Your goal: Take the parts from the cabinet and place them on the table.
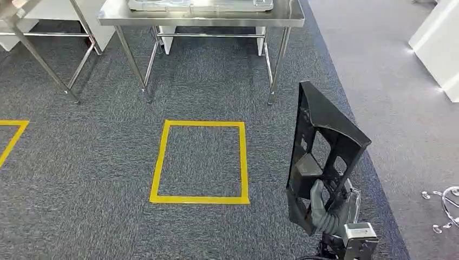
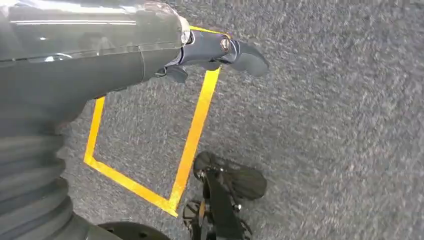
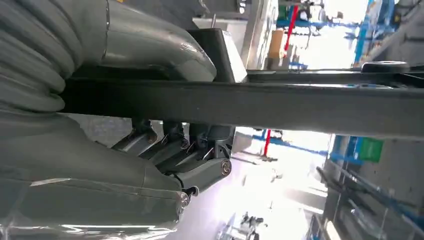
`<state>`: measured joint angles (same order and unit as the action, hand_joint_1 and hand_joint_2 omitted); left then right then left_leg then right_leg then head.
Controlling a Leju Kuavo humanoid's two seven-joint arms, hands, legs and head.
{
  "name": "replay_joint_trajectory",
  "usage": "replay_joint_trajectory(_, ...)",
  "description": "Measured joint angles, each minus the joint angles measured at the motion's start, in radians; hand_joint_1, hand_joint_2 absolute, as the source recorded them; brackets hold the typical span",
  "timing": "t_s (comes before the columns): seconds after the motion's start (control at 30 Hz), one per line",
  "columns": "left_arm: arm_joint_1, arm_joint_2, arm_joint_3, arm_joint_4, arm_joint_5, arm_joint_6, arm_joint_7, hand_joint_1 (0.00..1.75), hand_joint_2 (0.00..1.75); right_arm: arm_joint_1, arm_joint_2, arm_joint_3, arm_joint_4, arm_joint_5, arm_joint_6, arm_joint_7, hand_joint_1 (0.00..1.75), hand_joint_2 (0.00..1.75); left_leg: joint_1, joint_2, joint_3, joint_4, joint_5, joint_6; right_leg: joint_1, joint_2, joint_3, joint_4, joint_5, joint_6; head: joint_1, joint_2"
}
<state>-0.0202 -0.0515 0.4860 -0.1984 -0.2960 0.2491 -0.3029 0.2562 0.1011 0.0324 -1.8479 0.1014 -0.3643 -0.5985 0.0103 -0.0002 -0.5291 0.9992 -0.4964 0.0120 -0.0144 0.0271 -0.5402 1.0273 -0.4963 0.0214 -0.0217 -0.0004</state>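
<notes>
Head view looks down on grey carpet [image 1: 216, 86], where a partial yellow tape outline [image 1: 12, 135] lies at the far left edge and a full yellow tape square [image 1: 201, 161] is marked near the middle. Beyond the square, at the far side, stands a steel table [image 1: 201, 15] with a flat tray-like object [image 1: 200, 5] on top, and part of a second steel frame [image 1: 43, 49] shows to its left. From the left wrist camera, the left hand [image 2: 210, 52] hangs over the carpet beside a corner of yellow tape, its fingers loosely extended and holding nothing. To the right of the square, the right hand [image 1: 327, 208] grips a black frame-like part [image 1: 323, 157] with cut-out openings, held upright and tilted above the floor, well short of the table. At the right wrist camera, the fingers [image 3: 175, 150] wrap under a dark bar of the part [image 3: 250, 102], with the thumb pressed on its other side.
</notes>
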Motion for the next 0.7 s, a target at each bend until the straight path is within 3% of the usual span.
replay_joint_trajectory(0.03,0.002,0.000,0.000,0.000,0.000,0.001,0.001,0.00,1.75,-0.011,-0.011,0.000,0.005,0.004,0.000,0.002,1.75,1.75,0.002,0.002,0.012,-0.008,0.000,0.004,-0.003,-0.010,-0.004,0.018,-0.006,0.003,0.000,0.000)
replay_joint_trajectory(0.07,0.003,0.000,0.000,0.000,0.000,0.003,0.003,0.00,1.75,-0.028,-0.020,0.002,0.008,0.005,0.000,0.002,1.75,1.75,0.002,0.002,0.020,-0.011,-0.004,0.010,-0.002,-0.017,-0.026,0.064,-0.023,0.009,0.000,0.000)
replay_joint_trajectory(0.13,0.002,0.000,0.001,0.000,0.001,0.003,0.008,0.00,1.75,-0.056,-0.038,0.004,0.017,0.008,-0.001,0.017,1.75,1.75,0.000,0.004,0.031,-0.011,-0.014,0.018,-0.002,-0.019,-0.121,0.215,-0.084,0.013,0.001,0.000)
replay_joint_trajectory(0.17,0.002,0.000,0.001,0.000,0.001,0.003,0.010,0.00,1.75,-0.064,-0.048,0.004,0.023,0.008,-0.002,0.027,1.75,1.75,0.000,0.004,0.038,-0.011,-0.022,0.018,-0.002,-0.019,-0.166,0.277,-0.103,0.015,0.001,0.000)
replay_joint_trajectory(0.2,0.003,0.000,0.002,0.000,0.002,0.003,0.011,0.00,1.75,-0.072,-0.057,0.004,0.031,0.008,-0.002,0.037,1.75,1.75,0.000,0.003,0.049,-0.011,-0.030,0.017,-0.002,-0.019,-0.197,0.305,-0.102,0.014,0.001,0.000)
replay_joint_trajectory(0.23,0.004,0.000,0.002,0.000,0.002,0.003,0.013,0.00,1.75,-0.079,-0.064,0.004,0.037,0.008,-0.002,0.043,1.75,1.75,0.000,0.002,0.062,-0.011,-0.039,0.017,-0.002,-0.020,-0.203,0.286,-0.080,0.015,0.001,0.000)
replay_joint_trajectory(0.27,0.006,-0.001,0.002,0.000,0.002,0.003,0.014,0.00,1.75,-0.087,-0.071,0.004,0.042,0.007,-0.002,0.050,1.75,1.75,0.000,0.001,0.079,-0.011,-0.052,0.015,-0.002,-0.022,-0.190,0.224,-0.036,0.010,0.001,0.000)
replay_joint_trajectory(0.3,0.007,-0.002,0.002,0.000,0.001,0.003,0.015,0.00,1.75,-0.095,-0.076,0.004,0.046,0.007,-0.002,0.053,1.75,1.75,0.000,0.001,0.095,-0.011,-0.063,0.013,-0.001,-0.023,-0.167,0.152,0.011,0.005,0.001,0.000)
replay_joint_trajectory(0.33,0.007,-0.002,0.002,0.000,0.001,0.003,0.016,0.00,1.75,-0.104,-0.082,0.004,0.050,0.005,-0.002,0.056,1.75,1.75,0.000,0.002,0.107,-0.012,-0.077,0.010,0.000,-0.026,-0.139,0.061,0.080,-0.001,0.001,0.000)
replay_joint_trajectory(0.37,0.007,-0.003,0.002,0.001,0.001,0.003,0.018,0.00,1.75,-0.116,-0.089,0.004,0.058,0.001,-0.002,0.060,1.75,1.75,-0.002,0.002,0.127,-0.008,-0.089,0.005,0.007,-0.029,-0.141,0.043,0.089,-0.006,-0.001,0.000)
replay_joint_trajectory(0.4,0.005,-0.004,0.002,0.001,0.000,0.002,0.019,0.00,1.75,-0.133,-0.095,0.005,0.067,-0.006,-0.003,0.069,1.75,1.75,-0.003,0.003,0.121,-0.012,-0.097,-0.003,0.013,-0.031,-0.137,0.033,0.069,-0.011,0.000,0.000)
replay_joint_trajectory(0.43,0.003,-0.003,0.002,0.001,-0.004,0.002,0.019,0.00,1.75,-0.147,-0.103,0.005,0.073,-0.013,-0.008,0.078,1.75,1.75,-0.003,0.005,0.127,-0.023,-0.105,-0.011,0.014,-0.030,-0.132,0.038,0.075,-0.019,-0.001,0.000)
replay_joint_trajectory(0.5,0.001,-0.003,0.002,0.001,-0.010,-0.003,0.019,0.00,1.75,-0.182,-0.123,-0.001,0.085,-0.018,-0.023,0.090,1.75,1.75,-0.006,0.009,0.144,-0.009,-0.091,-0.022,0.010,-0.024,-0.120,0.030,0.065,-0.031,-0.001,0.000)
replay_joint_trajectory(0.53,-0.003,0.000,0.002,0.000,-0.011,-0.007,0.018,0.00,1.75,-0.201,-0.136,-0.006,0.092,-0.021,-0.027,0.095,1.75,1.75,-0.004,0.008,0.124,0.038,-0.081,-0.024,0.003,-0.019,-0.096,0.017,0.060,-0.038,-0.001,0.000)
replay_joint_trajectory(0.57,-0.004,-0.002,0.002,0.000,-0.013,-0.011,0.017,0.00,1.75,-0.219,-0.147,-0.011,0.097,-0.026,-0.034,0.097,1.75,1.75,-0.003,0.006,0.085,0.113,-0.065,-0.025,0.002,-0.022,-0.079,0.011,0.052,-0.045,-0.002,0.000)
replay_joint_trajectory(0.6,-0.004,-0.003,0.001,0.000,-0.018,-0.016,0.017,0.00,1.75,-0.237,-0.156,-0.015,0.101,-0.030,-0.035,0.099,1.75,1.75,-0.002,0.005,0.028,0.196,-0.076,-0.031,0.003,-0.022,-0.068,0.009,0.043,-0.049,-0.002,0.000)
replay_joint_trajectory(0.63,-0.004,-0.002,0.002,0.001,-0.018,-0.018,0.017,0.00,1.75,-0.249,-0.167,-0.019,0.107,-0.033,-0.037,0.103,1.75,1.75,0.000,0.005,-0.028,0.264,-0.112,-0.034,0.003,-0.021,-0.057,0.008,0.033,-0.049,-0.003,0.000)
replay_joint_trajectory(0.7,0.000,0.000,0.002,0.001,-0.018,-0.024,0.018,0.00,1.75,-0.264,-0.188,-0.027,0.117,-0.036,-0.040,0.106,1.75,1.75,0.000,0.005,-0.106,0.320,-0.202,-0.037,0.003,-0.017,-0.030,0.008,0.009,-0.050,-0.002,0.000)
